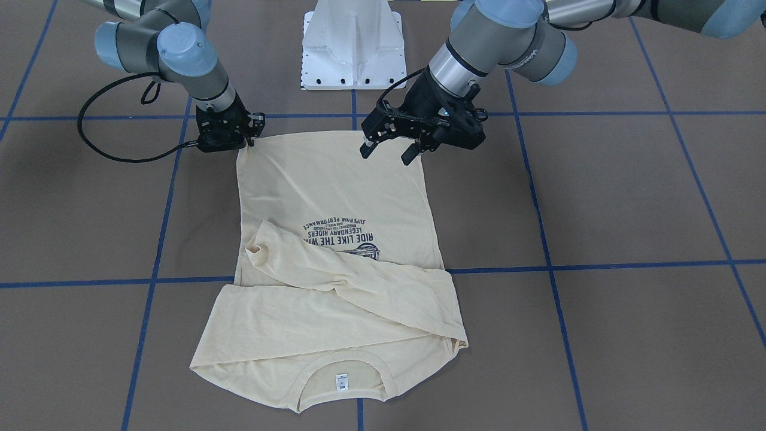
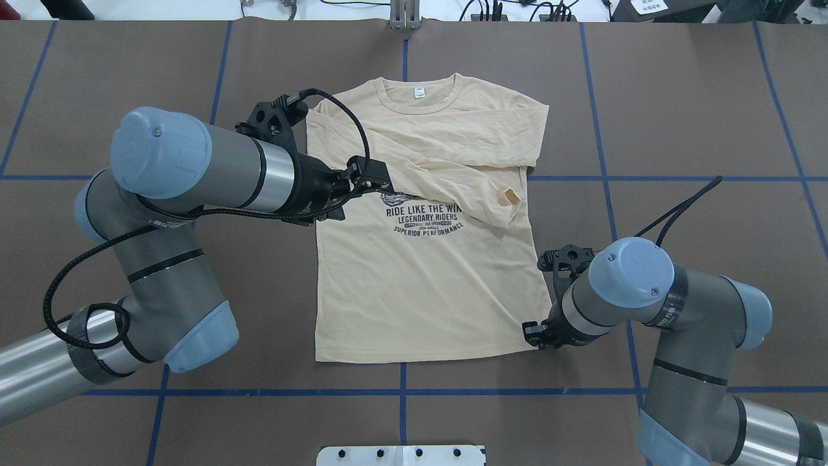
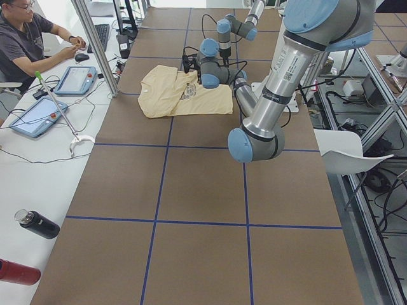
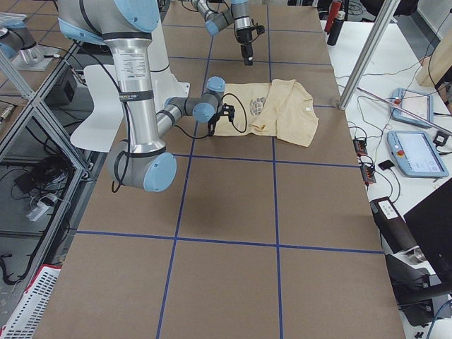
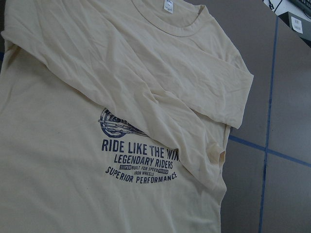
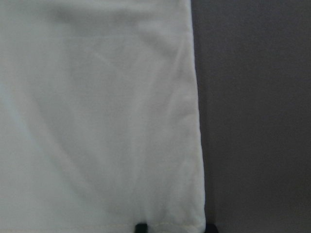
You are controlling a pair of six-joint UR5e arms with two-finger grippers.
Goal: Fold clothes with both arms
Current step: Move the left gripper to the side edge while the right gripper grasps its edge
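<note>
Work table (image 1: 628,197), brown, divided into large squares by blue tape lines (image 1: 598,265). A cream long-sleeved shirt (image 1: 335,179) lies spread on it, print upward, with the sleeves folded across the chest. One hem corner sits at the tips of the right gripper (image 1: 230,134). The left gripper (image 1: 386,155) hangs above the shirt's other side. The neckline lies at the end farthest from both grippers. A white pedestal base (image 1: 353,45) stands behind and between them.

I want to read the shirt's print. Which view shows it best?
Left wrist view: the print is large, upright, sharp, only its edge under the sleeve. Overhead shows it smaller; front-facing upside down, half covered; side views tiny; right wrist only plain fabric.
</note>
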